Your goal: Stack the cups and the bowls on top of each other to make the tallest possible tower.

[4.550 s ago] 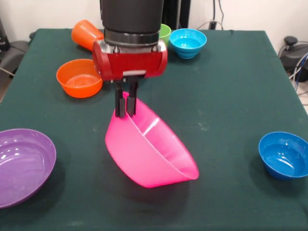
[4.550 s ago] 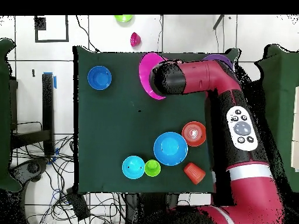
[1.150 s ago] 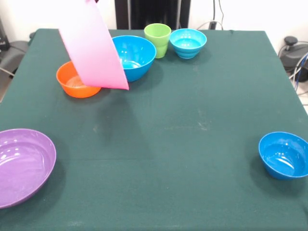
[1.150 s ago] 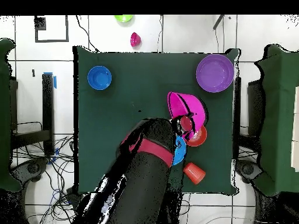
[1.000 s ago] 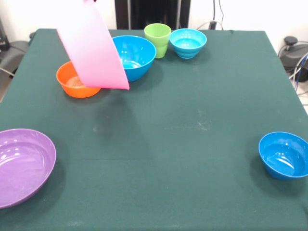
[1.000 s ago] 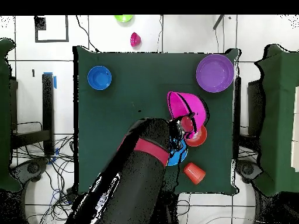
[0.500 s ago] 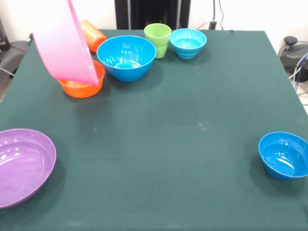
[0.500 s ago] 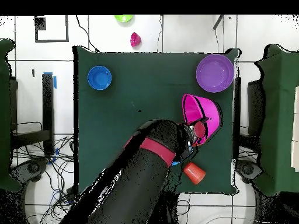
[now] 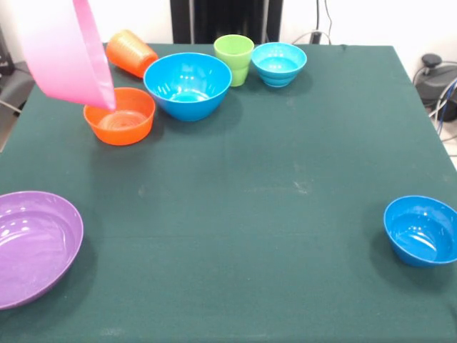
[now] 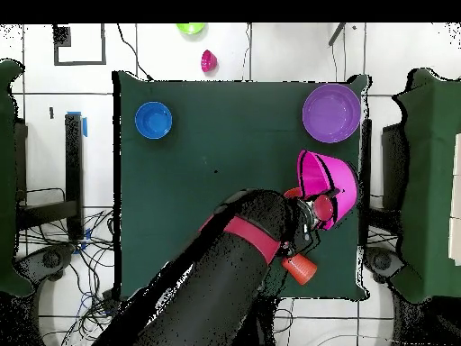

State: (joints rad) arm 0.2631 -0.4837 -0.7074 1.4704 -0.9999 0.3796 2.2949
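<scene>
Up in the top left of the front view, the big pink bowl (image 9: 64, 53) is held in the air, tipped on its side, above and partly in front of the small orange bowl (image 9: 119, 116). From overhead, the pink bowl (image 10: 326, 185) is seen near the right edge of the green surface (image 10: 225, 135), at the end of the red and black arm (image 10: 239, 261). The gripper (image 10: 302, 209) is seen only from overhead, pressed close against the pink bowl. The jaws are pinching the bowl's rim.

On the surface (image 9: 285, 143), the orange bowl sits upright in the upper left of the front view. Just behind it, the ribbed orange cup (image 9: 131, 52) is lying on its side. To the right of the orange bowl, the medium blue bowl (image 9: 187, 86) is standing upright. The lime green cup (image 9: 233, 58) is seen just behind it, and the small cyan bowl (image 9: 278, 63) is just to the right of that cup. The large purple bowl (image 9: 32, 246) is sitting alone in the lower left. The small dark blue bowl (image 9: 421, 230) is sitting alone in the lower right, well apart from the others.

Nothing is stacked on anything else.
</scene>
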